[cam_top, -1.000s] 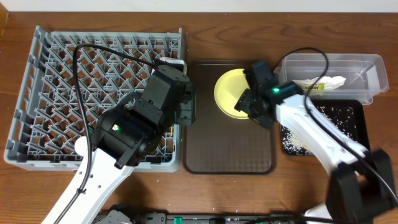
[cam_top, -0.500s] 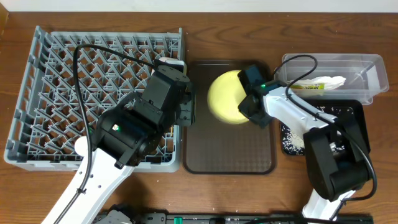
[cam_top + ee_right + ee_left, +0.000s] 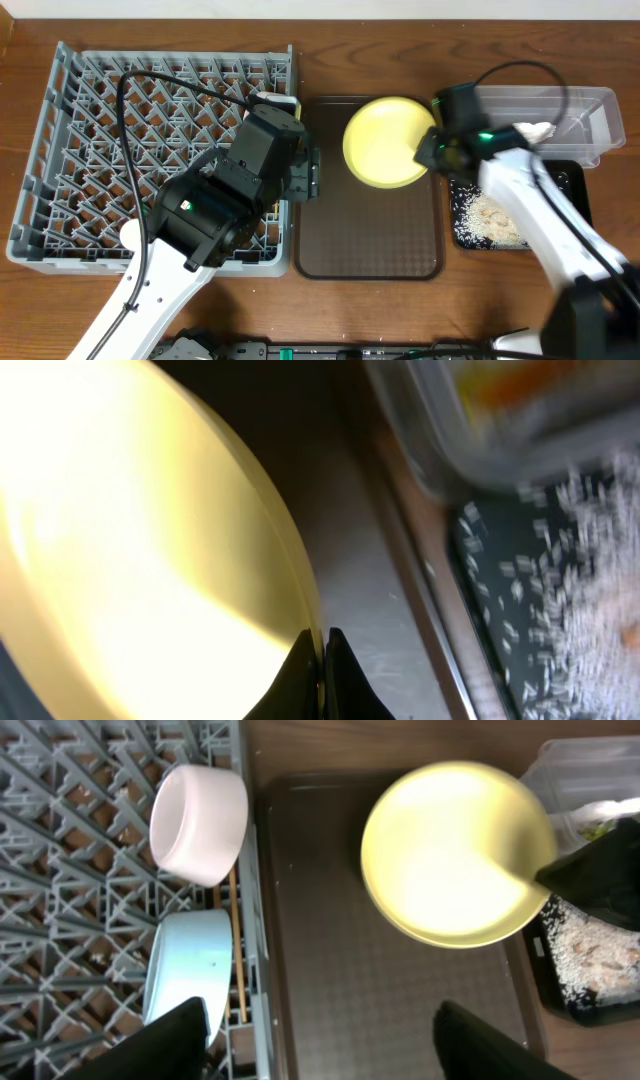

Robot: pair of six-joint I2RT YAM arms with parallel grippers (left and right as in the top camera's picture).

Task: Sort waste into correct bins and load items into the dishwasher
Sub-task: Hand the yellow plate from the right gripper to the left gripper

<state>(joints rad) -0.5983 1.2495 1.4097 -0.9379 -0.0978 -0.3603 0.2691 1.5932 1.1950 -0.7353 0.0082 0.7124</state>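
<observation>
Yellow plate (image 3: 385,142) is pinched at its right rim by the right gripper (image 3: 322,668), the two fingers clamped thin on the edge. A rim pinch is the only hold a flat plate offers. The plate looks tipped and lifted, hanging over the far end of the brown tray (image 3: 370,240), mid-worktop toward the far edge. Its face shows bare, no food on it.

Just right of that gripper, along the right edge, sits the black tray (image 3: 565,180) with beige crumbs (image 3: 490,215) piled in it. Behind it, at the far-right corner, is the clear tub (image 3: 590,110) holding the white napkin (image 3: 530,130). The waste looks sorted.

The left gripper (image 3: 330,1045) is spread wide and empty. It hovers over the brown tray's left side by the dish rack (image 3: 60,150), probably waiting to take the plate.

The rack fills the left half of the worktop to the far-left corner. At its right side sit the white bowl (image 3: 200,825) and light blue bowl (image 3: 188,975), on their sides between pegs, with the chopsticks (image 3: 237,950) lying beside them. Only the plate seems left to load.
</observation>
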